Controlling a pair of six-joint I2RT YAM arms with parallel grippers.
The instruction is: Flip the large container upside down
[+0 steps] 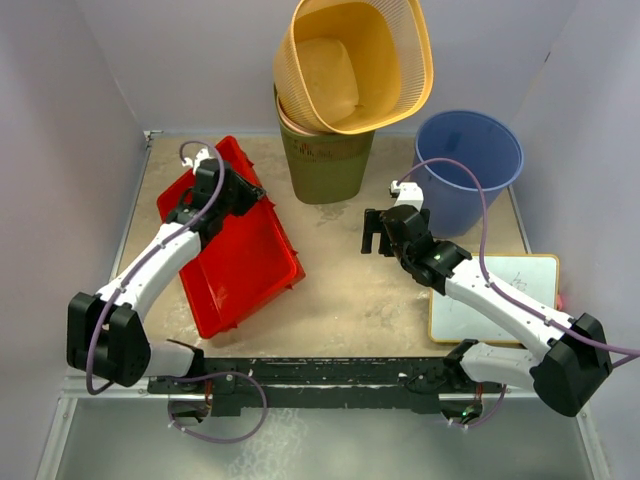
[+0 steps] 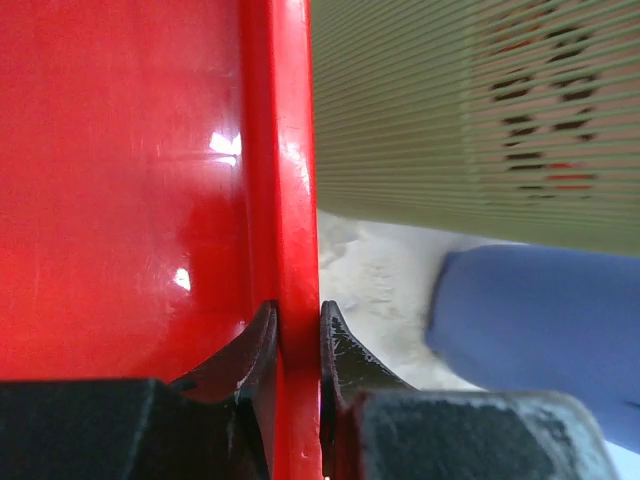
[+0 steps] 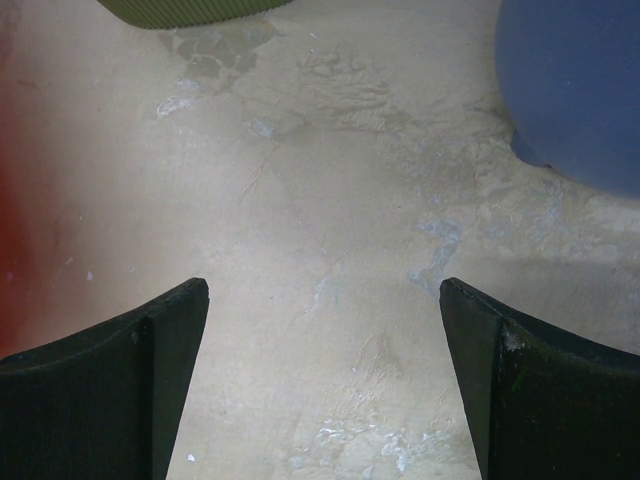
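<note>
The large container [image 1: 245, 270] is a red, shallow rectangular bin lying on the left of the table, its right long rim raised a little. My left gripper [image 1: 240, 195] is near the middle of that rim. In the left wrist view my left gripper [image 2: 298, 310] is shut on the red rim [image 2: 285, 150], one finger inside the bin and one outside. My right gripper [image 1: 372, 232] hangs open over bare tabletop in the middle, apart from the bin. In the right wrist view the right gripper [image 3: 323, 285] has nothing between its fingers.
An olive bin [image 1: 325, 160] stands at the back centre with orange baskets [image 1: 355, 65] stacked in it. A blue bucket [image 1: 470, 165] stands at the back right. A whiteboard [image 1: 495, 300] lies under the right arm. Walls close in left and right.
</note>
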